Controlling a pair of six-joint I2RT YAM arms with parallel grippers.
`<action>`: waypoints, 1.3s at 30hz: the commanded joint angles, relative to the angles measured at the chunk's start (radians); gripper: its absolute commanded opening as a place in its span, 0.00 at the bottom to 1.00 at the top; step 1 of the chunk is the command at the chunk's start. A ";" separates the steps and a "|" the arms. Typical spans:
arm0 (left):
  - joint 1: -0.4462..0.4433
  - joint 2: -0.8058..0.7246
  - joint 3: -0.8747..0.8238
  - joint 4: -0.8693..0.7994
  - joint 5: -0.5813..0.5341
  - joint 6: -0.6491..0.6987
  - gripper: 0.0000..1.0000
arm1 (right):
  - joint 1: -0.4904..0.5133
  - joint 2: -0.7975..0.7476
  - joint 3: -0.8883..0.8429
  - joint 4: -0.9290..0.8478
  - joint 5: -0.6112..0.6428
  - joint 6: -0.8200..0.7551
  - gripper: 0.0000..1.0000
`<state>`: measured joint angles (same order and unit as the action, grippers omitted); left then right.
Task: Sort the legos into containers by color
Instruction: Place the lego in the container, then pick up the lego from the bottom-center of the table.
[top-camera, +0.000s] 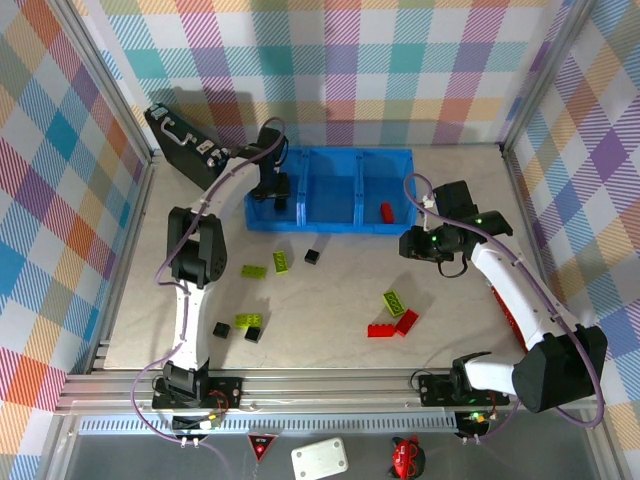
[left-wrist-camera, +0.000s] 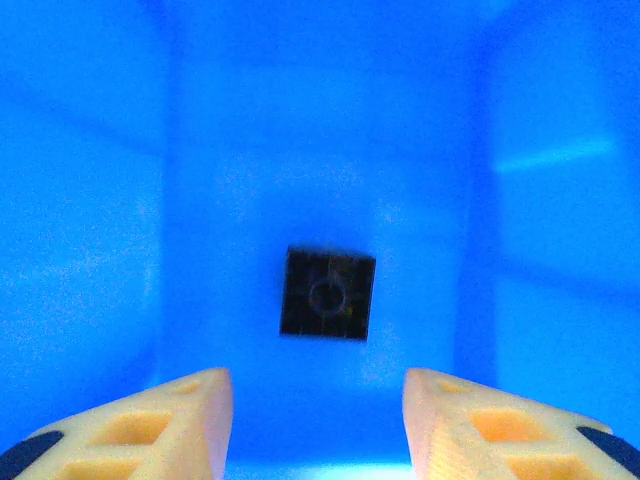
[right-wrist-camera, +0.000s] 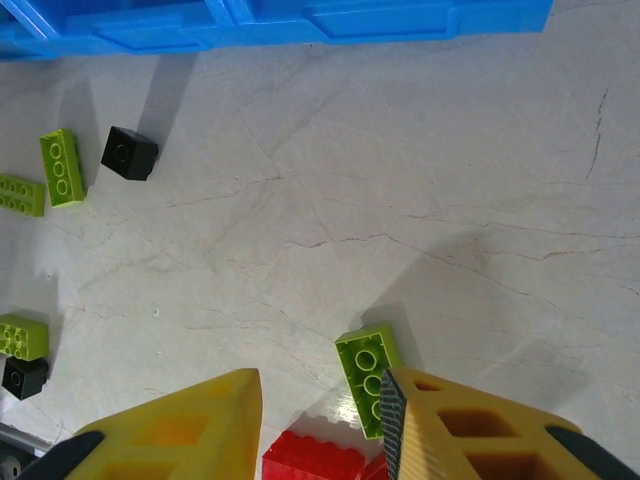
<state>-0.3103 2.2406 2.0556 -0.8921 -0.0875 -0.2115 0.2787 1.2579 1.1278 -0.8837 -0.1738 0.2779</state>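
Note:
The blue tray (top-camera: 330, 160) lies at the back of the table with three compartments in a row. My left gripper (top-camera: 279, 194) reaches down into the left compartment, open (left-wrist-camera: 318, 420), with nothing between its fingers. A black brick (left-wrist-camera: 327, 293) lies on the blue floor just beyond them. A red brick (top-camera: 386, 211) sits in the right compartment. My right gripper (top-camera: 412, 244) hovers open (right-wrist-camera: 320, 420) in front of the tray's right end, above a lime brick (right-wrist-camera: 367, 372) and a red brick (right-wrist-camera: 315, 460). These two lie on the table at lime (top-camera: 395, 302) and red (top-camera: 380, 330).
More bricks are scattered on the table: lime ones (top-camera: 254, 271) (top-camera: 281, 261), a black one (top-camera: 312, 256), and a lime (top-camera: 248, 321) and black (top-camera: 253, 334) cluster near the left arm. A black case (top-camera: 180, 140) leans at the back left.

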 joint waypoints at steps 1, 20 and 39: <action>0.017 -0.086 -0.056 -0.054 0.031 0.014 0.48 | 0.016 0.010 0.007 -0.015 -0.030 0.020 0.39; 0.034 -0.565 -0.514 -0.087 0.033 0.009 0.49 | 0.165 0.121 -0.028 -0.030 0.086 0.023 0.43; 0.068 -0.825 -0.845 0.109 0.001 0.140 0.50 | 0.247 0.285 -0.083 -0.023 0.150 -0.021 0.47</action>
<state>-0.2523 1.4403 1.2312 -0.8558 -0.0910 -0.0883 0.5121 1.5192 1.0527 -0.9012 -0.0368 0.2756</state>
